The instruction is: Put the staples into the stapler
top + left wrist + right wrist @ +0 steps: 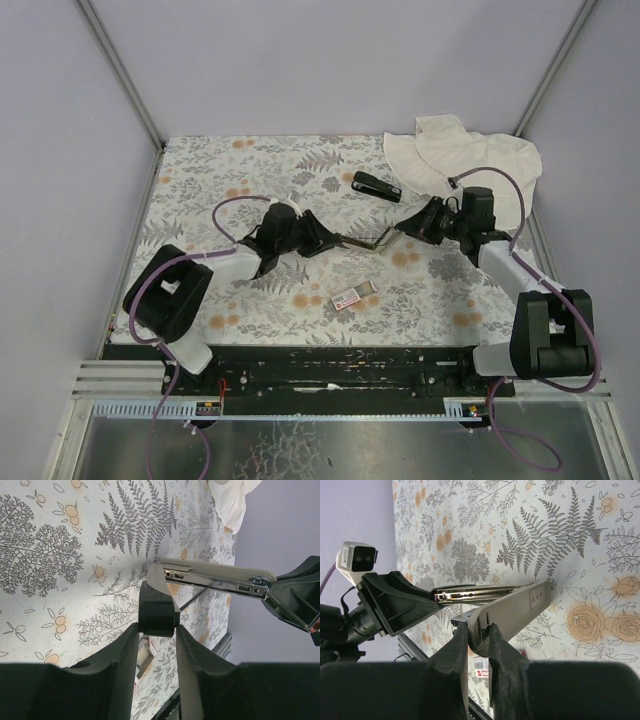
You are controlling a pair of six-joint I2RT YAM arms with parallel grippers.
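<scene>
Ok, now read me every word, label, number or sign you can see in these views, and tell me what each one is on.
No text here is readable.
Staple box: there is print on the pink-red label, but it is too small and blurred to read in any view.
Open stapler: no lettering visible on its beige top or metal channel.
Black stapler at the back: too small to show any marking.

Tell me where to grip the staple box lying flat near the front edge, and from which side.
Take the staple box across its two long sides, straight down from above. It lies flat and slanted on the table, narrow, with nothing touching it; turn the jaws to match its slant.
</scene>
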